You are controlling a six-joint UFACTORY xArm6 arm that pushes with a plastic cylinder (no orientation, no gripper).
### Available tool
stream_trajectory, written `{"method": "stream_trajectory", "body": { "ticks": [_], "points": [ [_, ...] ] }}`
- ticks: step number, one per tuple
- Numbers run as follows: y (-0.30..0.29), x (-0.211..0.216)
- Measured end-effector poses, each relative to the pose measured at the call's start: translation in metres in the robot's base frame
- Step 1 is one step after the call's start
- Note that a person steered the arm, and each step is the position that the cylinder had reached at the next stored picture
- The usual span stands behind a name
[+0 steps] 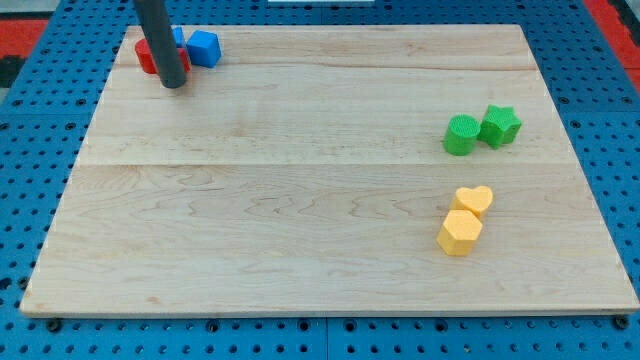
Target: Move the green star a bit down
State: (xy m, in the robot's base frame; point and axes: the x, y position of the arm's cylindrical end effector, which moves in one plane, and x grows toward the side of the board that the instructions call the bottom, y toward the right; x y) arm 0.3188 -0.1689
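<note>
Camera view: my tip (173, 84) rests far from the green star (500, 125), at the view's top left

Smooth pale wooden board (300, 220) of joined planks lies on a blue pegboard (30, 150). No pincer here, only a plain dark rod holding nothing, its end just in front of a red block (148, 56) and near a blue block (204, 48). Green star sits at the view's right, touching a green cylinder (460, 135); below them a yellow heart (474, 200) touches a yellow hexagon (460, 232)

green star (500, 125), yellow heart (474, 200), dark rod (160, 40)
</note>
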Motion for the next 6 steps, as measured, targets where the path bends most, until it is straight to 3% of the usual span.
{"method": "stream_trajectory", "body": {
  "ticks": [1,2,3,4,6],
  "points": [
    [0.087,0.01],
    [0.199,-0.01],
    [0.323,0.001],
    [0.394,0.038],
    [0.39,0.088]
  ]
}}
